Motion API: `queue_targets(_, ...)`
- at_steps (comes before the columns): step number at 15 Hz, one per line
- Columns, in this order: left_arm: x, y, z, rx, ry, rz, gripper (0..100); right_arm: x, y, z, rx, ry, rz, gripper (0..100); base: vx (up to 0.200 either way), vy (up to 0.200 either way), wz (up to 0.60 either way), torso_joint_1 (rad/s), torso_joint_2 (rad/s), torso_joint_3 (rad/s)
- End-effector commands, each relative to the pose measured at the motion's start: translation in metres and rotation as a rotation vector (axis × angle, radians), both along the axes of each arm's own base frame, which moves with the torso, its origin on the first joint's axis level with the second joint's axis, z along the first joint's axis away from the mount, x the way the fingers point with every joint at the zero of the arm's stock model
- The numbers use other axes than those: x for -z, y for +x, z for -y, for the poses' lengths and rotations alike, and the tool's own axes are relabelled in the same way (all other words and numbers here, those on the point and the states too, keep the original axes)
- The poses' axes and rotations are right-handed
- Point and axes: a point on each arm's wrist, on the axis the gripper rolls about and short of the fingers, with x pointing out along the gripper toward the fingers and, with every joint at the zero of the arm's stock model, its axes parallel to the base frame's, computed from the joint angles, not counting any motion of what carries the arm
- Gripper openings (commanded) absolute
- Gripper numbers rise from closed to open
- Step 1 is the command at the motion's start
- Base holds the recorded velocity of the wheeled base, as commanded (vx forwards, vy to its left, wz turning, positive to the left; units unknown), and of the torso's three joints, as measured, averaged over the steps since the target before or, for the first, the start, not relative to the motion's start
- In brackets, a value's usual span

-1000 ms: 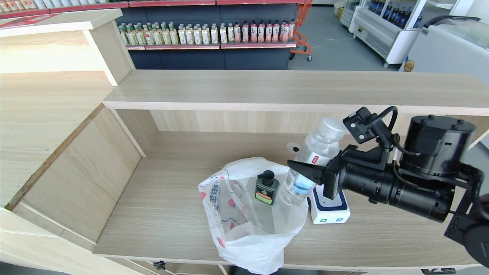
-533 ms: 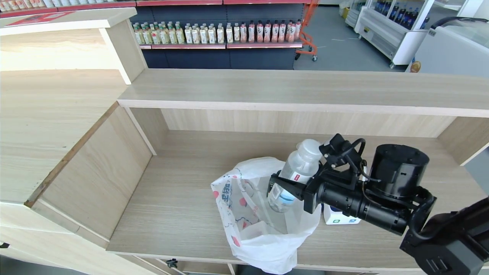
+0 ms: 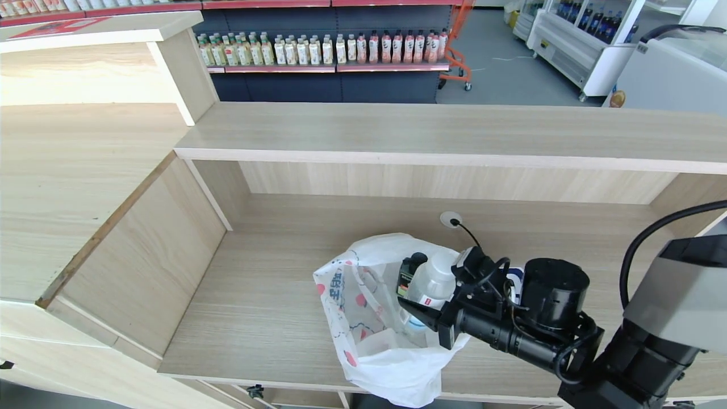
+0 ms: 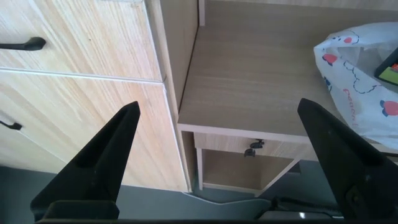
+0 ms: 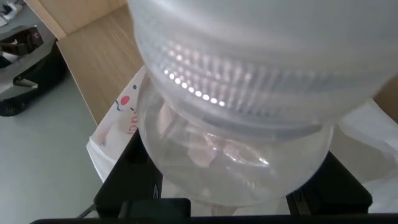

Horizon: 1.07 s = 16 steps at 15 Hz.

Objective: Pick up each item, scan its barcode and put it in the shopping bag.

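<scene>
This is a shop, a small grocery. Beyond the wooden checkout desk a shelf carries rows of bottled drinks; right of that stand a glass-fronted drink cooler and a chest freezer. A shopping bag sits on the desk.

Desk under bag: pale wood-grain laminate, matt, smooth.
Bag: thin white plastic film, translucent, crinkled, faint sheen, red and blue print.
Bottle at bag mouth: clear plastic, glossy, ribbed wall, smooth white label.
Small bottle in bag: dark body, black cap, green label.
Right hand: black, matt; plastic or metal, cannot tell.
Left hand fingers: black, matt, smooth.
Drawer front: same wood grain; handle black, dull.
</scene>
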Motion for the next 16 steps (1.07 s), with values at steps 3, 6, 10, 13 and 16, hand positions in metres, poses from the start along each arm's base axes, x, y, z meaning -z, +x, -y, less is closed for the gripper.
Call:
queue_targets(3, 0.000, 0.000, 0.000, 0.000, 0.000, 0.001, 100, 0.030, 0.006, -0.005, -0.008, -0.057, -0.012, 0, 0.000, 0.000, 0.00, 0.000, 0.00, 0.000)
queue_targets(6, 0.000, 0.000, 0.000, 0.001, 0.000, 0.001, 100, 0.039, 0.009, -0.007, -0.031, -0.094, 0.001, 0, 0.000, 0.000, 0.00, 0.000, 0.00, 0.000)
queue_targets(10, 0.000, 0.000, 0.000, 0.000, 0.000, 0.001, 100, 0.041, 0.011, -0.006, -0.033, -0.097, 0.002, 0, 0.000, 0.000, 0.00, 0.000, 0.00, 0.000)
queue_targets(13, 0.000, 0.000, 0.000, 0.000, 0.000, 0.001, 100, 0.042, 0.012, -0.006, -0.034, -0.103, 0.007, 0, 0.000, 0.000, 0.00, 0.000, 0.00, 0.000)
queue_targets(16, 0.000, 0.000, 0.000, 0.000, 0.000, 0.001, 100, 0.042, 0.011, -0.006, -0.035, -0.109, 0.010, 0, 0.000, 0.000, 0.00, 0.000, 0.00, 0.000)
